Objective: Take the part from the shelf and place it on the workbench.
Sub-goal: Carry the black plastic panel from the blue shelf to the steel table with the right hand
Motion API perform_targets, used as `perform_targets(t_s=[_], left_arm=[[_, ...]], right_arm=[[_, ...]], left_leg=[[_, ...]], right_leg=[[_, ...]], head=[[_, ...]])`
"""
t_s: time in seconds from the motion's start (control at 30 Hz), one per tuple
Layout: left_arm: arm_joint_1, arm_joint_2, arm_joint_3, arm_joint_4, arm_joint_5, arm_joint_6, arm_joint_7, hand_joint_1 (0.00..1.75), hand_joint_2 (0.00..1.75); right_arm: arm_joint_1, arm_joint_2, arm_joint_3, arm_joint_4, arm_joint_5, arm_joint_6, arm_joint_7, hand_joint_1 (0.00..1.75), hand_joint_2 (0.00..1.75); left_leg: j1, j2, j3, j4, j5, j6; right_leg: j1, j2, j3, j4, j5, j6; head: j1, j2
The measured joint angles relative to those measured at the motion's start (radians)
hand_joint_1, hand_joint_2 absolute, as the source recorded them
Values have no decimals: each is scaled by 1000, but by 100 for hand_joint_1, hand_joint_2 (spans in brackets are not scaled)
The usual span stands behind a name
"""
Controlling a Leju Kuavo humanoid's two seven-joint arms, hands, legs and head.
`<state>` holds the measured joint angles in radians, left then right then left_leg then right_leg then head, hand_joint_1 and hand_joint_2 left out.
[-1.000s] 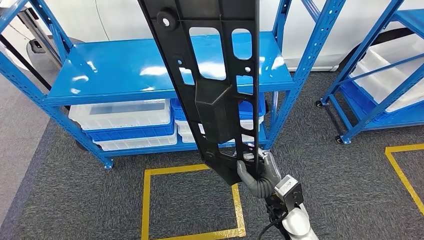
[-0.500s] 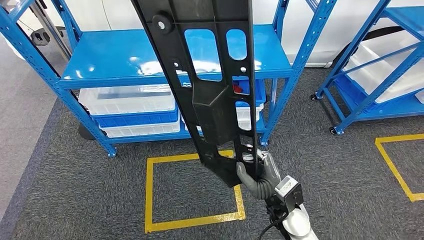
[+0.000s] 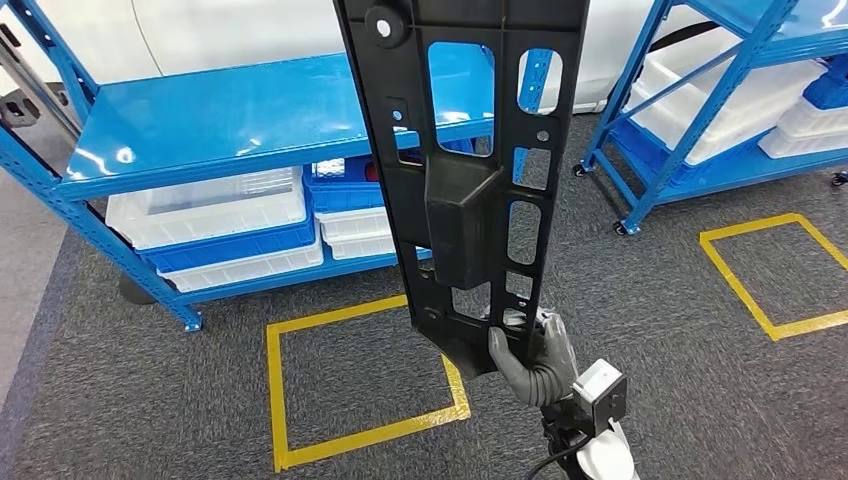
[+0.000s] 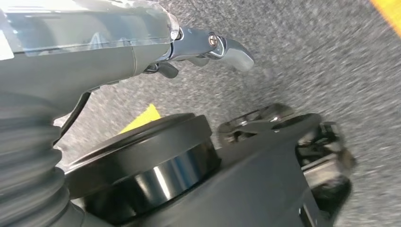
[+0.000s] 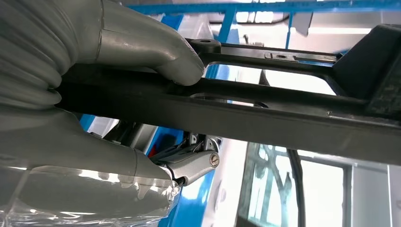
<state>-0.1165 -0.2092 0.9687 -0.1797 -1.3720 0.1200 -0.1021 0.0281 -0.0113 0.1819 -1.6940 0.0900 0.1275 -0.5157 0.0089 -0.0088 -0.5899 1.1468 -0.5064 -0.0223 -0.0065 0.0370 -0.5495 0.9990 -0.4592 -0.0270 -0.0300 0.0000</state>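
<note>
A long black plastic part (image 3: 470, 190) with several cut-out slots stands upright in front of me, its top running out of the head view. My right hand (image 3: 535, 360) grips its lower end from below. In the right wrist view the thick grey thumb (image 5: 142, 47) presses on the part's black rail (image 5: 283, 118), with the rest of the hand under it. My left hand (image 4: 142, 52) hangs over the grey carpet, one silver finger stretched out, holding nothing.
A blue metal shelf (image 3: 230, 120) stands behind the part, with white bins (image 3: 210, 215) on its lower level. A second blue shelf (image 3: 700, 120) with white bins is at the right. Yellow tape squares (image 3: 275, 400) (image 3: 745, 290) mark the grey carpet.
The whole picture has shifted: the camera has turned to the right, so more of the right-hand shelf is in view. My right hand still grips the part, which stays upright.
</note>
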Motion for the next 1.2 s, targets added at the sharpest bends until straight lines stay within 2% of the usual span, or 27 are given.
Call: perform_targets(t_s=[0.07, 0.1, 0.13, 0.17, 0.23, 0.27, 0.33, 0.37, 0.4, 0.43, 0.47, 0.53, 0.57, 0.6, 0.63, 0.7, 0.77, 0.83, 0.87, 0.9, 0.93, 0.97, 1.0, 1.03, 1.07, 1.13, 1.2], left_arm=[[7, 0, -3, 0, -4, 0, 3, 0, 175], [9, 0, -4, 0, -5, 0, 4, 0, 175], [9, 0, -5, 0, -6, 0, 4, 0, 175], [8, -1, -6, 0, -8, 0, 3, 0, 175], [6, -3, -10, 0, -10, 2, 0, 0, 175], [5, -4, -12, 0, -11, 2, -1, 0, 175], [5, -5, -14, 0, -12, 4, -2, 0, 175], [5, -4, -15, 0, -12, 7, -3, 0, 175], [5, -4, -15, 0, -11, 11, -4, 0, 175], [4, -4, -15, 0, -9, 16, -6, 0, 175], [2, -4, -15, 0, -6, 21, -9, 0, 175], [-3, -4, -15, 0, 0, 28, -14, 0, 175], [-5, -4, -15, 0, 2, 30, -16, 0, 175], [-7, -3, -15, 0, 4, 32, -17, 0, 175], [-7, -2, -15, -1, 5, 34, -18, 0, 175], [-9, 1, -15, -2, 14, 37, -21, 0, 175], [-8, 3, -10, -4, 31, 39, -28, 0, 175], [-3, 7, -2, -5, 45, 39, -34, 0, 175], [0, 8, 2, -5, 49, 39, -36, 0, 175], [2, 10, 4, -5, 52, 38, -38, 0, 175], [3, 11, 6, -5, 54, 38, -39, 0, 175], [3, 12, 8, -5, 57, 38, -40, 0, 175], [3, 14, 11, -5, 60, 40, -40, 0, 175], [5, 16, 15, -6, 66, 42, -39, 0, 175], [7, 17, 20, -6, 73, 45, -41, 0, 175], [11, 20, 31, -7, 84, 51, -44, 0, 175], [11, 23, 37, -8, 88, 53, -45, 0, 175]], right_arm=[[23, 2, -14, -32, 1, -4, 0, 175, 175], [33, 3, -20, -45, 3, -4, -1, 175, 175], [41, 5, -27, -58, 5, -5, -2, 175, 175], [50, 6, -34, -70, 9, -7, -3, 175, 175], [65, 8, -48, -91, 18, -13, -6, 175, 175], [71, 8, -55, -100, 21, -16, -7, 175, 175], [83, 8, -65, -115, 23, -19, -10, 175, 175], [90, 9, -70, -121, 23, -19, -13, 175, 175], [97, 9, -74, -127, 23, -19, -16, 175, 175], [104, 9, -77, -132, 23, -18, -19, 175, 175], [108, 10, -79, -137, 23, -17, -22, 175, 175], [110, 11, -82, -148, 22, -15, -24, 175, 175], [110, 13, -83, -153, 22, -14, -25, 175, 175], [110, 15, -84, -158, 22, -14, -25, 175, 175], [112, 17, -85, -162, 22, -15, -27, 175, 175], [120, 21, -87, -172, 22, -17, -32, 175, 175], [131, 27, -88, -181, 20, -18, -43, 175, 175], [142, 36, -88, -189, 17, -19, -55, 175, 175], [148, 39, -88, -190, 15, -19, -59, 175, 175], [155, 40, -88, -191, 14, -19, -62, 175, 175], [160, 41, -89, -192, 14, -19, -63, 175, 175], [164, 42, -89, -192, 14, -19, -65, 175, 175], [168, 45, -90, -193, 16, -19, -68, 175, 175], [173, 49, -90, -194, 18, -19, -73, 175, 175], [178, 54, -91, -196, 23, -19, -79, 175, 175], [191, 65, -91, -200, 35, -22, -90, 175, 175], [208, 72, -92, -208, 43, -29, -97, 175, 175]], left_leg=[[3, -40, 66, -113, 25, 7], [3, -52, 79, -140, 24, 10], [2, -54, 82, -148, 21, 13], [3, -44, 80, -155, 23, 18], [6, -23, 80, -165, 30, 31], [7, -11, 79, -170, 34, 38], [4, 12, 75, -171, 37, 45], [2, 25, 73, -170, 37, 45], [1, 36, 71, -169, 37, 46], [0, 47, 71, -168, 36, 46], [0, 58, 71, -166, 35, 45], [-4, 76, 71, -160, 30, 39], [-7, 84, 71, -157, 27, 34], [-10, 91, 71, -155, 25, 30], [-12, 100, 71, -155, 24, 25], [-12, 110, 73, -153, 19, 15], [-9, 77, 58, -109, -17, 5], [-5, 33, 5, 12, -86, -3], [-4, 24, -26, 82, -116, -5], [-3, 20, -49, 131, -129, -6], [-3, 18, -56, 145, -121, -7], [-1, 17, -43, 115, -92, -7], [1, 9, -15, 51, -50, -5], [4, -10, 18, -21, -14, -3], [7, -30, 46, -85, 8, 0], [7, -55, 68, -140, 15, 7], [7, -40, 69, -148, 18, 18]], right_leg=[[0, 19, -8, 4, 5, 9], [-1, 28, -14, 5, 9, 16], [-1, 37, -20, 5, 14, 24], [-1, 45, -25, 5, 18, 32], [-1, 29, -40, 26, 5, 42], [0, 11, -59, 64, -19, 45], [-3, -21, -122, 194, -85, 51], [-5, -26, -152, 256, -108, 54], [-7, -29, -167, 291, -113, 56], [-8, -31, -163, 286, -100, 57], [-8, -38, -139, 242, -71, 56], [-2, -75, -64, 101, -11, 49], [2, -91, -38, 49, 4, 42], [6, -101, -26, 20, 8, 36], [9, -99, -26, 14, 5, 30], [6, -79, -29, 10, 9, 17], [-1, -61, -29, 4, 15, 5], [-2, -41, -31, 2, 18, -3], [-2, -31, -33, 2, 19, -4], [-2, -18, -33, 3, 19, -5], [-2, -5, -33, 4, 20, -5], [-2, 9, -33, 6, 20, -4], [-2, 22, -31, 8, 19, -2], [-2, 35, -31, 11, 18, 0], [-1, 47, -34, 15, 18, 5], [-2, 67, -44, 18, 22, 18], [-5, 82, -52, 18, 27, 33]], head=[[0, 0], [0, 0], [0, 0], [0, 0], [0, 0], [0, 0], [0, 0], [0, 0], [0, 0], [0, 0], [0, 0], [0, 0], [0, 0], [0, 0], [0, 0], [0, 0], [0, 0], [0, 0], [0, 0], [0, 0], [0, 0], [0, 0], [0, 0], [0, 0], [0, 0], [0, 0], [0, 0]])
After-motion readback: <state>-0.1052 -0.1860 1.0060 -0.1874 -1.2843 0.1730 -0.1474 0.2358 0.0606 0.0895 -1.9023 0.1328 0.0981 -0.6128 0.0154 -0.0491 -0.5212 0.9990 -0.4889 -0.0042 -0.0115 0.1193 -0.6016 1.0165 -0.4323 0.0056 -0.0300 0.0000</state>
